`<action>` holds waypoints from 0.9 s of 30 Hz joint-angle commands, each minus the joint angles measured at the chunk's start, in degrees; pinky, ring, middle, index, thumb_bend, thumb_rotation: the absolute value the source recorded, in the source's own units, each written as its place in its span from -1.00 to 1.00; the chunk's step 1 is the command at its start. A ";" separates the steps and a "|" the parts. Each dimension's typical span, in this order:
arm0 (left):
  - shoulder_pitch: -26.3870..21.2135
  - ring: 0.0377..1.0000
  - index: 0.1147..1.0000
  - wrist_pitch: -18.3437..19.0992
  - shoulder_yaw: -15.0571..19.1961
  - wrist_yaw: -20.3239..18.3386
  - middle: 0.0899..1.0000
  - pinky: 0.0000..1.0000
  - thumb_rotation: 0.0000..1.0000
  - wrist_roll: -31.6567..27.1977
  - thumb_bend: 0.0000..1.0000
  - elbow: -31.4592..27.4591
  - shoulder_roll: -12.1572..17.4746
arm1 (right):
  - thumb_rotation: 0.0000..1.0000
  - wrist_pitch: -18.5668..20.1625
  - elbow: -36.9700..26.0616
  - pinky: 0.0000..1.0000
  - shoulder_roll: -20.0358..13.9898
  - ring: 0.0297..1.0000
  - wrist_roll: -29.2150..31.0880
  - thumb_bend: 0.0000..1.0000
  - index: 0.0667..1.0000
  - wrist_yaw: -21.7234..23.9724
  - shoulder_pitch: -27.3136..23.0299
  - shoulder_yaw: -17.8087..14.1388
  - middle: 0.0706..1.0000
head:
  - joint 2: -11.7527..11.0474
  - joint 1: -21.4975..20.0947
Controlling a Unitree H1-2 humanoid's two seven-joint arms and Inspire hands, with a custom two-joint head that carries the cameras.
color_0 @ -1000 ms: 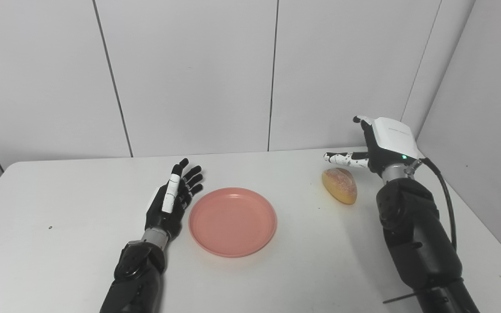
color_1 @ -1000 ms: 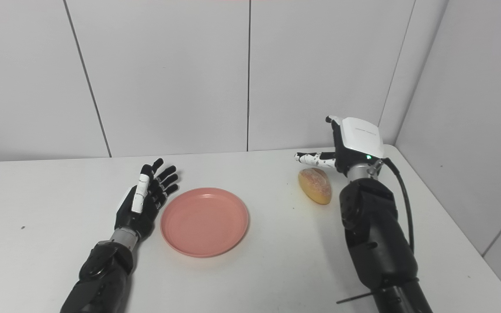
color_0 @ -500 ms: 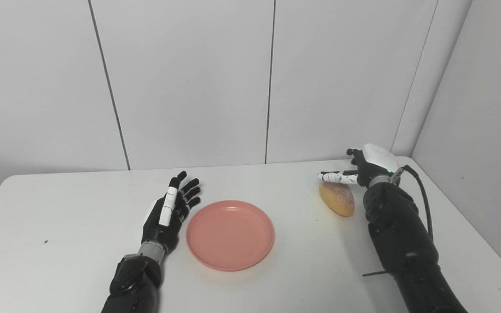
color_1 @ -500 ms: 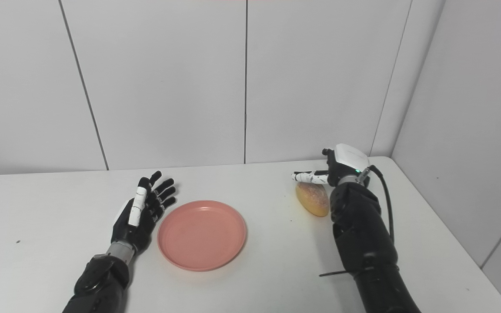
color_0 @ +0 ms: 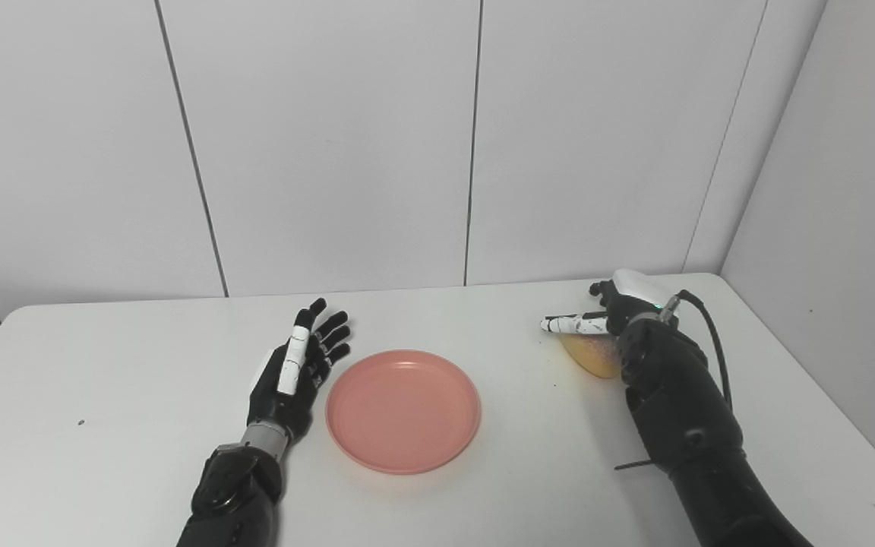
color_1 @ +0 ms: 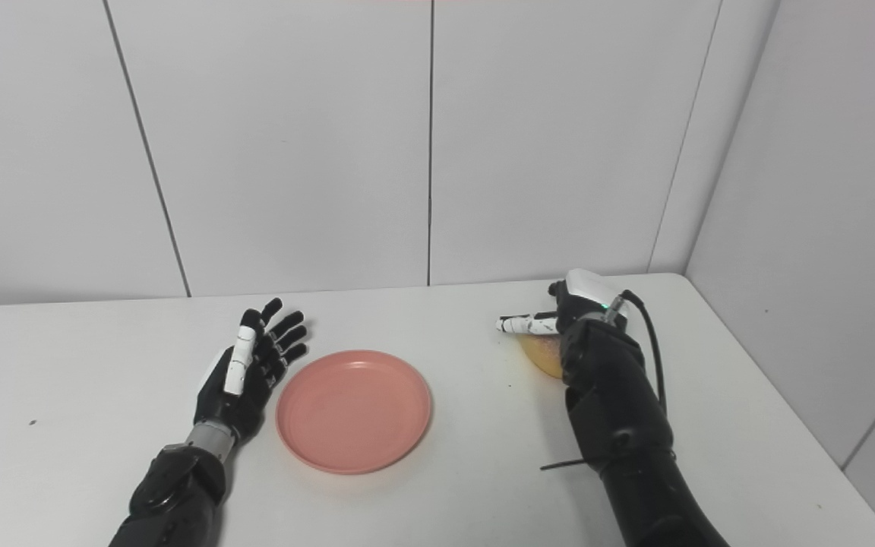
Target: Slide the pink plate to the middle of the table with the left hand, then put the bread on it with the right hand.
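Round pink plastic plate point(color_0: 403, 410) sits near the middle of the white table point(color_0: 103, 425), so I judge the slide step done. Left hand point(color_0: 293, 372) lies just left of its rim, fingers spread wide, holding nothing; can't tell if it touches the rim.

Golden-brown oval bread roll point(color_0: 593, 355) lies on the right side of the table, well right of the plate and a bit farther back. Right hand point(color_0: 620, 315) is over the roll's far end, thumb stretched out leftward above it, wrist and forearm covering the roll's right half. The other fingers are hidden behind the hand, so I can't tell whether they have closed on the bread; looks more like an unfinished grasp to me.

Handling guess: roll is light, soft under a crust, will dent or crumble if squeezed hard, and the rounded shape may roll out of a loose grip. I'd take it across the middle of its short width, thumb on one long side, fingers on the other, gentle pressure.
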 commanded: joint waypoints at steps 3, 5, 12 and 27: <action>4.24 0.79 0.88 0.62 0.17 0.05 0.75 0.78 0.67 0.19 0.65 2.26 0.83 | 0.41 0.06 1.14 0.23 -1.01 0.59 -2.38 1.00 0.64 1.92 -4.93 1.19 0.65 | 0.08 0.20; 4.24 0.78 0.88 0.46 0.14 -0.15 0.74 0.78 0.68 0.17 0.66 2.37 0.84 | 0.38 0.06 1.53 0.26 -0.97 0.60 -2.95 1.00 0.64 2.33 -4.97 1.41 0.65 | 0.08 0.20; 4.25 0.79 0.89 0.97 0.25 -0.38 0.75 0.78 0.69 -0.15 0.69 2.02 0.87 | 0.36 0.06 2.33 -0.01 -0.76 0.40 -5.45 1.00 0.65 3.24 -4.71 1.43 0.55 | 0.89 0.03; 4.32 0.81 0.90 1.74 0.27 -1.25 0.77 0.80 0.68 -0.37 0.76 1.13 1.46 | -0.17 0.05 -0.33 -0.26 -1.08 0.07 -3.52 0.80 0.55 0.60 -2.70 2.26 0.34 | 1.83 -0.17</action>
